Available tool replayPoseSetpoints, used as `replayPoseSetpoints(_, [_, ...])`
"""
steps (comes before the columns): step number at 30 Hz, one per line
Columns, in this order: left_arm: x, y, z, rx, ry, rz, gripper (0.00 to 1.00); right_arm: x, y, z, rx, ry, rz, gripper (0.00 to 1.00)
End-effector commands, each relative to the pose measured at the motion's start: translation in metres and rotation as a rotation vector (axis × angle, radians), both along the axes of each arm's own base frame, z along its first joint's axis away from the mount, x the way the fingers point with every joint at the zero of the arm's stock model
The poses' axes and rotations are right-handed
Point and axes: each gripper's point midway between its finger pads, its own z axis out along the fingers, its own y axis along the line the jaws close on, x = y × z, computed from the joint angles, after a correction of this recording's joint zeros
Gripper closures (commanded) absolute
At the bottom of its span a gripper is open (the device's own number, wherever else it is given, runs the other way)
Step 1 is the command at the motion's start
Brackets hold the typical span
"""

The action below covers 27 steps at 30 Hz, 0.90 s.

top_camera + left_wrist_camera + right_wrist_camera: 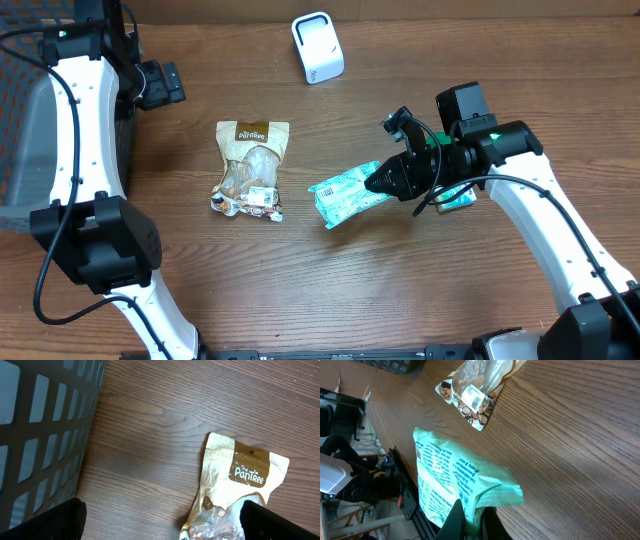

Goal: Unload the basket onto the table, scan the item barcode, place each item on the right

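Right hand (pixel 372 182) clamped on green pack (pixel 345 193), held above the tabletop (pixel 400 290). Left hand (pixel 170 84) open, idle. Turn the pack's barcode side squarely toward the scanner (pixel 317 47); avoid creasing it.

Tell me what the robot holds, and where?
The right end effector pinches the green plastic packet by one end; the left end effector holds nothing.
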Motion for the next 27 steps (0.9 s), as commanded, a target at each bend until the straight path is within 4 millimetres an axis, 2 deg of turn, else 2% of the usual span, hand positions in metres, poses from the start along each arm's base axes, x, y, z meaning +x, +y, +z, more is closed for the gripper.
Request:
replayPoseSetpoints(1, [0.003,0.0,0.006,0.005,-0.018,-0.019,0.0,0.002,0.004,0.015,0.029,-0.041,0.014,0.96])
replayPoseSetpoints(15, [0.003,0.0,0.006,0.005,-0.018,-0.019,0.01,0.001,0.006,0.013,0.027,-0.038,0.022,0.96])
replayPoseSetpoints(27, [0.003,0.0,0.006,0.005,-0.018,-0.019,0.0,-0.015,0.036,-0.003,-0.028,-0.046,0.123,0.96])
